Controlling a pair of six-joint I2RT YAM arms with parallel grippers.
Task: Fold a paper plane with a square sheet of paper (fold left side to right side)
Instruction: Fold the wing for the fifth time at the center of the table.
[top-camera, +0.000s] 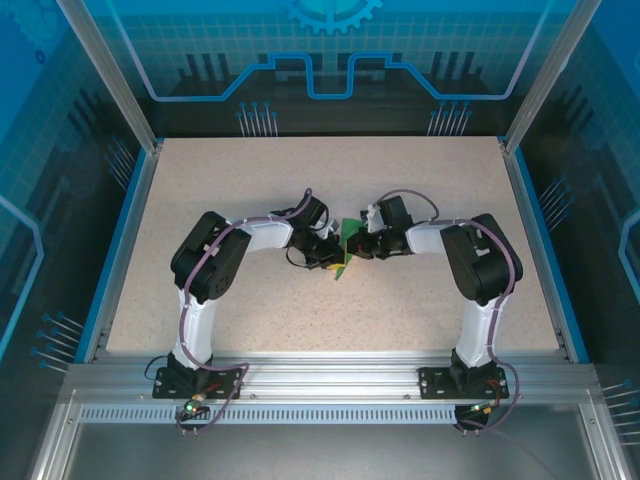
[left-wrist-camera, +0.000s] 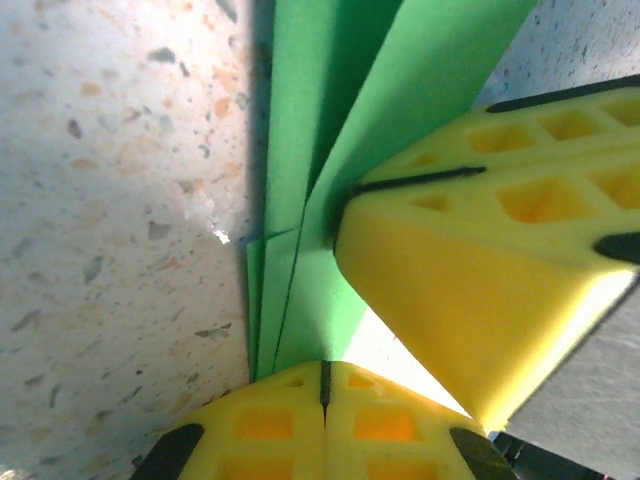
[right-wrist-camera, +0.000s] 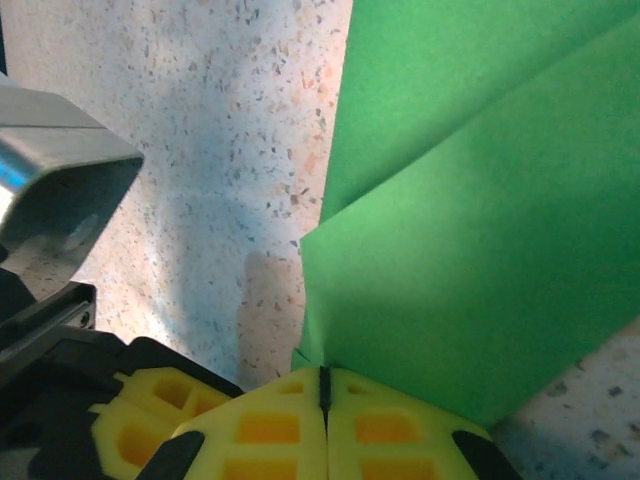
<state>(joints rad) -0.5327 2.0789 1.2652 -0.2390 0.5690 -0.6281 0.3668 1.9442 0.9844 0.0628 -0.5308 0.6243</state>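
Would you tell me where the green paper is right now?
In the top view the green paper sits at the centre of the table, pinched by both arms' shut jaws, left and right of it.

On my feed the green paper (right-wrist-camera: 470, 250) looks thin and matt, smooth apart from its sharp creases. The fingers (left-wrist-camera: 440, 290) of the right tool (right-wrist-camera: 324, 385) and of the left tool (left-wrist-camera: 325, 385) are dull yellow moulded plastic with waffle pockets and black trim. The surface (top-camera: 250, 180) looks speckled and stone-like, with a faint sheen. The arm shells (top-camera: 205, 262) are glossy black and white plastic. The front rail (top-camera: 330, 375) is bare satin metal.
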